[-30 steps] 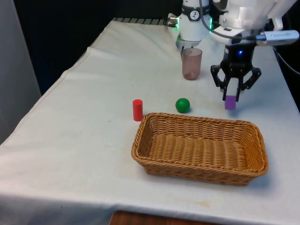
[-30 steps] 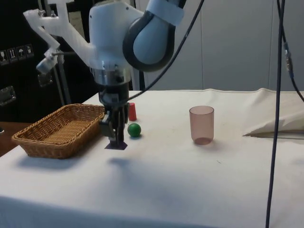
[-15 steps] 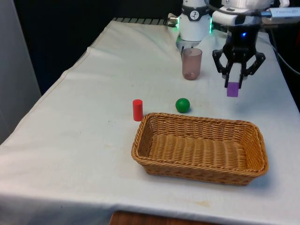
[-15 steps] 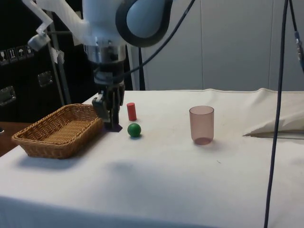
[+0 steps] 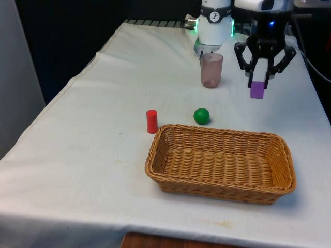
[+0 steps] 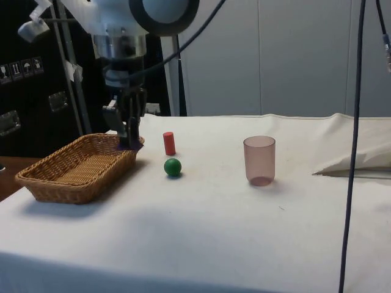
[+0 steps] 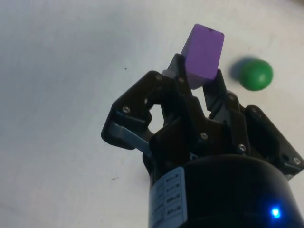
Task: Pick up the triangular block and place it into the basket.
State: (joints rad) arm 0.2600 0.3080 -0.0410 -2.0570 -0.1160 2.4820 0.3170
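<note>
One block: a purple block [image 5: 257, 89] hangs in the air above the white cloth, clear of the table, pinched between the two black fingers; in the wrist view [image 7: 204, 57] it sticks out past the fingertips.
Gripper: the black gripper [image 5: 260, 82] points straight down, its fingers closed narrow on the block's sides; seen from the side [image 6: 130, 137] it appears at the basket's far right corner.
Basket: a woven wicker basket [image 5: 286, 155] sits on the cloth nearer the front camera than the block, nothing visible inside it; in the side view [image 6: 36, 177] the held block appears just over its rim.
Ball: a green ball [image 5: 201, 115] rests on the cloth just beyond the basket's far edge, toward the front view's left of the block; the wrist view [image 7: 256, 74] shows it beside the block.
Cylinder: a small red cylinder [image 5: 151, 121] stands upright near the basket's far corner on the front view's left.
Cup: a translucent pinkish cup [image 5: 211, 70] stands upright further back, well apart from the basket.
Table: white cloth [image 5: 103, 129] covers the whole top.
</note>
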